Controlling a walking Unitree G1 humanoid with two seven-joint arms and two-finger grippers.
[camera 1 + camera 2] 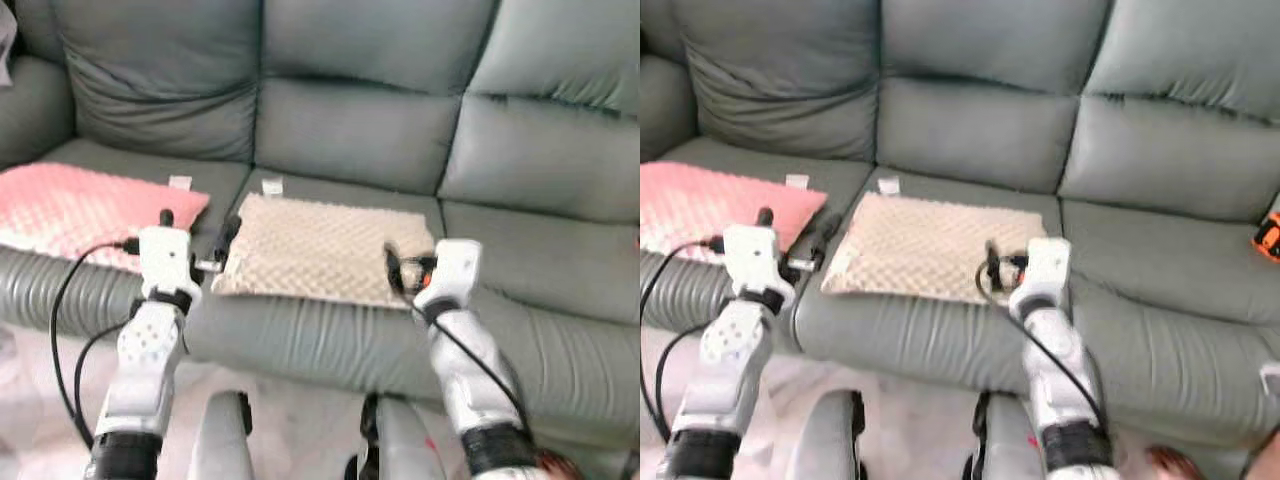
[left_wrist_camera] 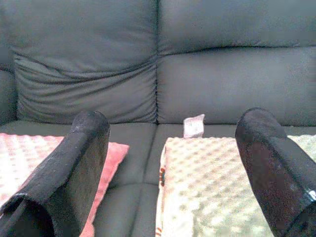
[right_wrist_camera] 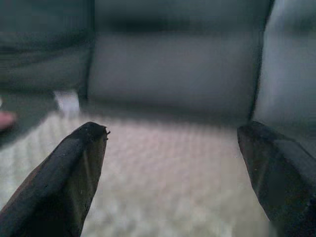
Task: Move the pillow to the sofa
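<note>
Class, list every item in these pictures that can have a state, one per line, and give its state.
Beige dimpled fabric pillow: lying flat on the sofa seat, near its front edge.
Pink dimpled fabric pillow: lying flat on the seat, to the robot's left of the beige one.
Grey leather sofa: bearing both pillows.
Left gripper: open, at the beige pillow's left edge.
Right gripper: open, at its right front corner.

No readable text, small white tag on the beige pillow — print too blurred to read
</note>
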